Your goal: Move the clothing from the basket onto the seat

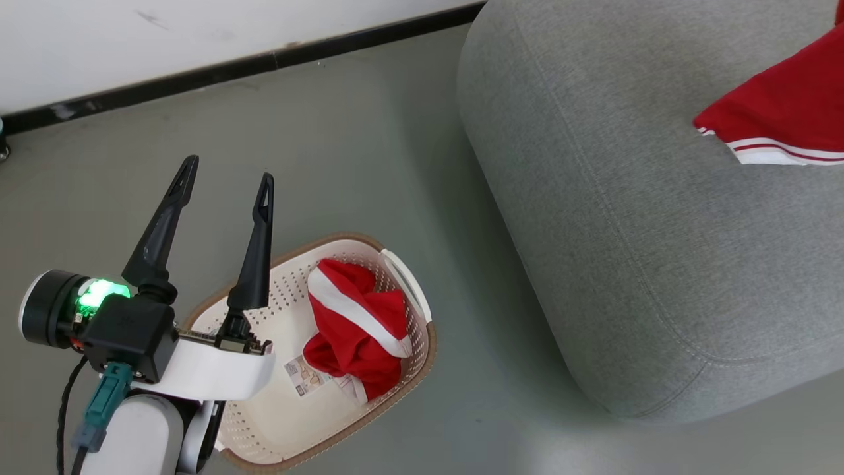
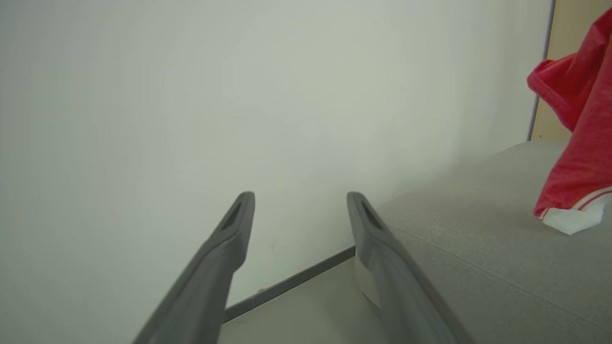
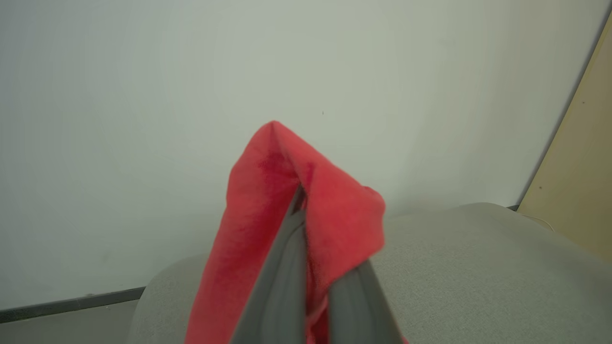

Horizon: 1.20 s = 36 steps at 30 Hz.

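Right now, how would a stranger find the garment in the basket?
Left of the big grey seat, a cream basket stands on the floor. Inside lies a crumpled red garment, white-striped; the other red garment is over the seat.

The basket [image 1: 291, 290], a garment [image 1: 356, 330] in it, stands left of the seat [image 1: 626, 264]

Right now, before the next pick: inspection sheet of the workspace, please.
Surface: grey floor; grey seat beside the basket.
Job's things: red garment crumpled in basket, by a barcode sticker; second garment over seat, lower end apparently resting on it.
Clutter: nothing seen.
Grippers: left gripper open, empty, near basket's left rim; right gripper shut on second garment.
Cables: dark cable, teal connector at left wrist.
Surroundings: white wall, dark baseboard, beige panel.
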Motion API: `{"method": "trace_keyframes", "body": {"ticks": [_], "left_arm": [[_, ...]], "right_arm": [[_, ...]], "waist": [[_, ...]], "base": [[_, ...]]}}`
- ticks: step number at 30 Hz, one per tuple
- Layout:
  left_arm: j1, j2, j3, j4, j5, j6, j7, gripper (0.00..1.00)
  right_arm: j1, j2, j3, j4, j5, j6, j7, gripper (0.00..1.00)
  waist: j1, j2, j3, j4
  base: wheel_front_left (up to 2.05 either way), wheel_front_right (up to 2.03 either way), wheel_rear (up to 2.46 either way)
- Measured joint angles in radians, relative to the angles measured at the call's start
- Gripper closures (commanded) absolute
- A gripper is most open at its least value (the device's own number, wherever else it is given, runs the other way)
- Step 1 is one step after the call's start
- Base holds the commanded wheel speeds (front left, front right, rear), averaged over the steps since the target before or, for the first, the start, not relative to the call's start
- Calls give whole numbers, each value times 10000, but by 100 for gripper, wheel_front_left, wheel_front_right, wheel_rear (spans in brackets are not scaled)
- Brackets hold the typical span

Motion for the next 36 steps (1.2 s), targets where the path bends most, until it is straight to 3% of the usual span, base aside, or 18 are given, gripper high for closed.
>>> {"method": "trace_keyframes", "body": {"ticks": [8,26,36], "left_arm": [[-231,8,-221,-222,148,-94,203,0],[-802,48,-270,-284,314,-174,372,0],[-801,42,-196,27,316,-163,357,0]], "right_arm": [[-128,198,-119,679,-104,0,-366,100],[780,1785,182,1536,207,0,-1264,100],[1009,1956,579,1900,173,0,-1363,100]], "waist": [[0,0,588,208],[0,0,1586,327],[0,0,1680,160]], "base": [[0,0,0],[0,0,0],[0,0,0]]}}
